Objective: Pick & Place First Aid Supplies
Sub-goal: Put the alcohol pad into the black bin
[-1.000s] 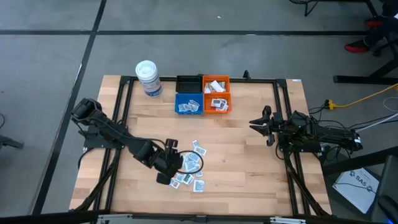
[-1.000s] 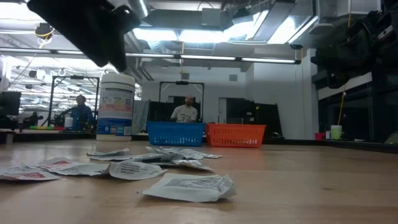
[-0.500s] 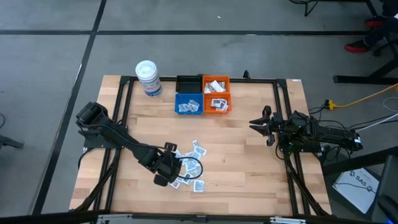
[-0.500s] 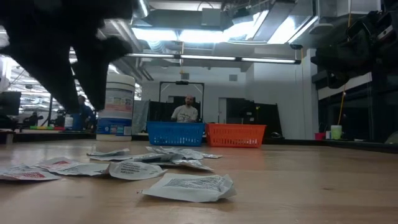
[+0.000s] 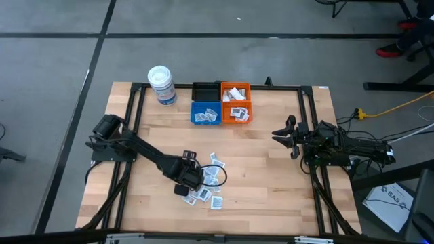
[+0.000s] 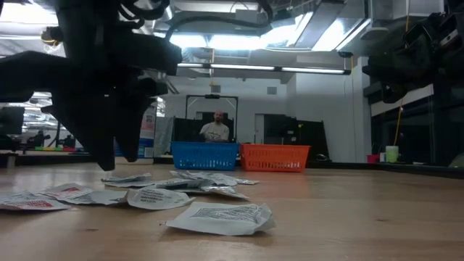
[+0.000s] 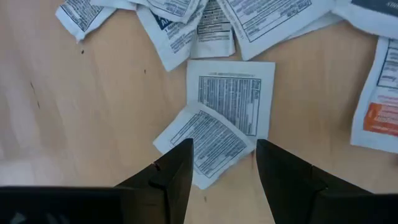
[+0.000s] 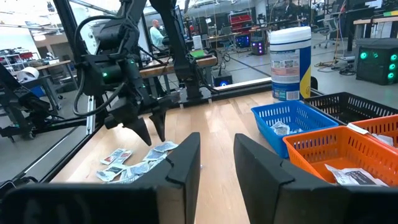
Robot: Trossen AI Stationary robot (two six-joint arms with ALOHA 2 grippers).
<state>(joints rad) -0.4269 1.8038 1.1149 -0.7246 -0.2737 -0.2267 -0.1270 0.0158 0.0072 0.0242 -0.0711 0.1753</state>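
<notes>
Several small flat white sachets (image 5: 207, 186), some with red or blue print, lie in a loose pile on the wooden table; they also show in the low view (image 6: 159, 194) and the right wrist view (image 8: 134, 163). My left gripper (image 7: 222, 149) is open and points down just above the pile's near-left edge (image 5: 184, 190). Its fingers stand on either side of one printed sachet (image 7: 208, 146) that lies partly on another (image 7: 233, 99), and they touch nothing. My right gripper (image 5: 279, 135) is open and empty at the table's right, above the table.
At the far edge stand a blue bin (image 5: 205, 112) and two orange bins (image 5: 235, 102), each holding sachets, a black bin (image 5: 205, 91) and a white lidded tub (image 5: 161, 85). Black frame rails (image 5: 135, 122) run along the table's sides. People show in the room behind (image 6: 216, 129).
My left gripper has come down from well above the table to just over the near-left edge of the sachet pile, going a little toward the table's right. The sachets have not moved.
</notes>
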